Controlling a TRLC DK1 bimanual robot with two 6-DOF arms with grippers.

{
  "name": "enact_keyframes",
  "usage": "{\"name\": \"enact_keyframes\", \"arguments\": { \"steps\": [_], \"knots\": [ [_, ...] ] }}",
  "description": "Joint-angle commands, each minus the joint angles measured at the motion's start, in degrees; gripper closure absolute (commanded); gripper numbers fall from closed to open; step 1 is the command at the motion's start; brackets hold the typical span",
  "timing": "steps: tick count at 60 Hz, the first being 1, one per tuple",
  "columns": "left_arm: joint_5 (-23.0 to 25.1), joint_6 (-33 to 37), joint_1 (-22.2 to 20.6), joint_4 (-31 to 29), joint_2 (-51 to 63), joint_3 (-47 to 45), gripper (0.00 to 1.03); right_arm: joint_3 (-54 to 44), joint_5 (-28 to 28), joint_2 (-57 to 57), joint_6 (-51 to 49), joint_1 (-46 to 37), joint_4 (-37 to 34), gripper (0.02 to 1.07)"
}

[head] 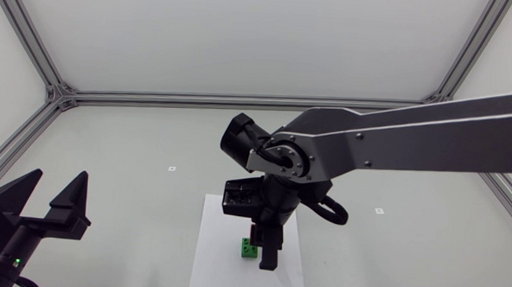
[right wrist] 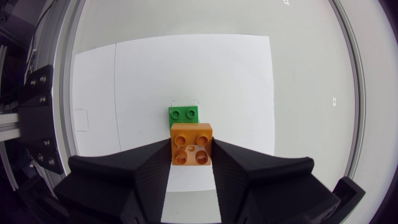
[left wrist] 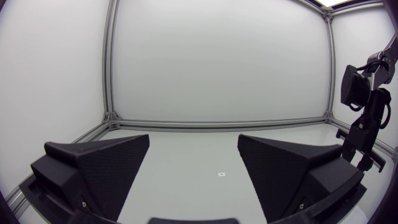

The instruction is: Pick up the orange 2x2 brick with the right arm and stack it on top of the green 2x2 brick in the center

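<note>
Orange 2x2 brick (right wrist: 191,144), one only, is clamped studs-up between the fingers of the right gripper (right wrist: 191,148). It is square in outline, with edges parallel to the single green 2x2 brick (right wrist: 184,116) just ahead. The left gripper (left wrist: 193,155) is spread wide.

Left gripper (left wrist: 193,143) wide apart, right gripper (left wrist: 360,158) well beyond

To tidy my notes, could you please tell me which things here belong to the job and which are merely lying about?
Job: orange brick, gripped by right pincer; green brick.
Just there: white sheet under the green brick; left pincer, open, empty.
</note>
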Motion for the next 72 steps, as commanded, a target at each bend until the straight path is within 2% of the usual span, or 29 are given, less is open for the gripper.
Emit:
{"name": "enact_keyframes", "arguments": {
  "steps": [1,72],
  "knots": [
    [0.2,0.3,0.0,-0.6,-0.2,-2.3,0.04,1.6,0.1,2.5,0.0,0.9,-0.1,0.85],
    [0.2,0.3,0.0,-0.6,-0.2,-2.3,0.04,1.8,0.8,6.5,-1.3,2.8,0.5,0.85]
  ]
}}
